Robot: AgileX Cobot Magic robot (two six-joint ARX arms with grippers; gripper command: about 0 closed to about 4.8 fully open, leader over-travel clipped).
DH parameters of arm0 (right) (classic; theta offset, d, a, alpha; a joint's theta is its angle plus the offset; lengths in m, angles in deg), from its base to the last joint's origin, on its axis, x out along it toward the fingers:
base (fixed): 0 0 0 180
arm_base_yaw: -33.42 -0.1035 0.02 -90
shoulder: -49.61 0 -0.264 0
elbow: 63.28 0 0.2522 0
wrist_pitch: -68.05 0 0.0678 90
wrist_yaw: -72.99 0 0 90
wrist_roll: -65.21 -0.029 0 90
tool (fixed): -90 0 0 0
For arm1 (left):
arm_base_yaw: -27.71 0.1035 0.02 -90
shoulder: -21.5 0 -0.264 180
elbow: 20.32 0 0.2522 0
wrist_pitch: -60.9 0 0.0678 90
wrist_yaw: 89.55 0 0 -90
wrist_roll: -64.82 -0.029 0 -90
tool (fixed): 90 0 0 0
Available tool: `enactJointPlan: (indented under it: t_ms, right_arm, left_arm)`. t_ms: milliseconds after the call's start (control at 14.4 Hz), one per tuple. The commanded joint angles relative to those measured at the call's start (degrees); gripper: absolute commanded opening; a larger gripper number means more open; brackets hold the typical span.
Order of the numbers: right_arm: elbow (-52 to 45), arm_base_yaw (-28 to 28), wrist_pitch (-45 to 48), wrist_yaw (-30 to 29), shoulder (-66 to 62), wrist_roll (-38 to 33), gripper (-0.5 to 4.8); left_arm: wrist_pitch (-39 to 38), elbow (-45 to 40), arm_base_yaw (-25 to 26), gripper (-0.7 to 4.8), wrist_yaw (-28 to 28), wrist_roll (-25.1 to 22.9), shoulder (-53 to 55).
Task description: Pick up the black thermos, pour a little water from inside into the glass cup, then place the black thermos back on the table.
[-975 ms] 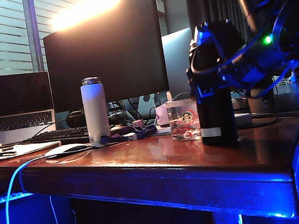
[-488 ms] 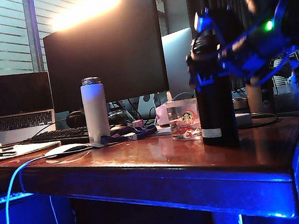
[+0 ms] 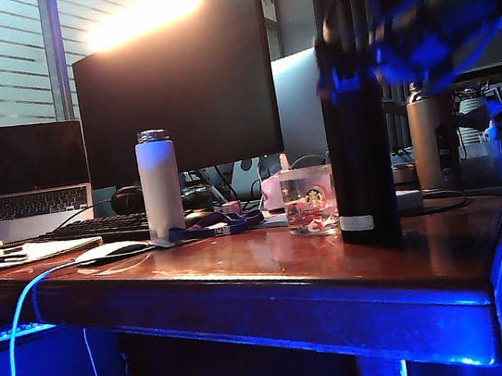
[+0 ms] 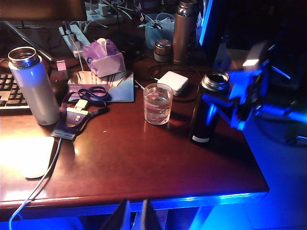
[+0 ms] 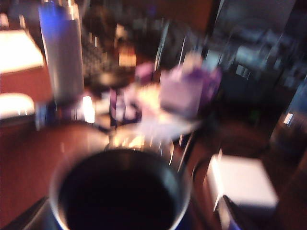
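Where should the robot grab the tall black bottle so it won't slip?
Grip the black thermos around its straight upper body, below the silvery rim. Come from the side away from the glass cup, where the open right gripper is. It stands upright, so level jaws fit.

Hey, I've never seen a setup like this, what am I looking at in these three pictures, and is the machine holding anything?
It is a two-armed robot working at a desk. One picture is from a fixed camera beside the table; the other two come from cameras on each arm's wrist. On the table stand a black thermos, a glass cup beside it, and a white bottle, with a keyboard and monitors behind. The right gripper is up at the thermos's top with its jaws wide; its blurred wrist picture looks straight down into the open mouth. The thermos stands on the table. The left gripper hovers off the front edge, holding nothing.
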Motion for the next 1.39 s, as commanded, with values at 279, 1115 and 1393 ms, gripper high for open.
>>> enactJointPlan:
  t_ms: [279, 1115, 1393]
  right_arm:
    - [0.11, -0.09, -1.73, 0.09, 10.51, 0.15, 4.74]
    - [-1.68, 0.11, -50.99, 10.6, 60.46, 1.36, -0.05]
    - [-14.91, 0.17, -51.41, 10.75, 72.96, 1.27, -0.05]
  left_arm:
    - [3.34, 0.22, -0.11, 0.53, 0.22, 0.0, -0.13]
    - [3.45, -8.04, -0.13, 0.51, -10.6, 0.42, -17.03]
    - [3.37, -23.47, -0.04, 0.51, -14.82, 3.48, -33.44]
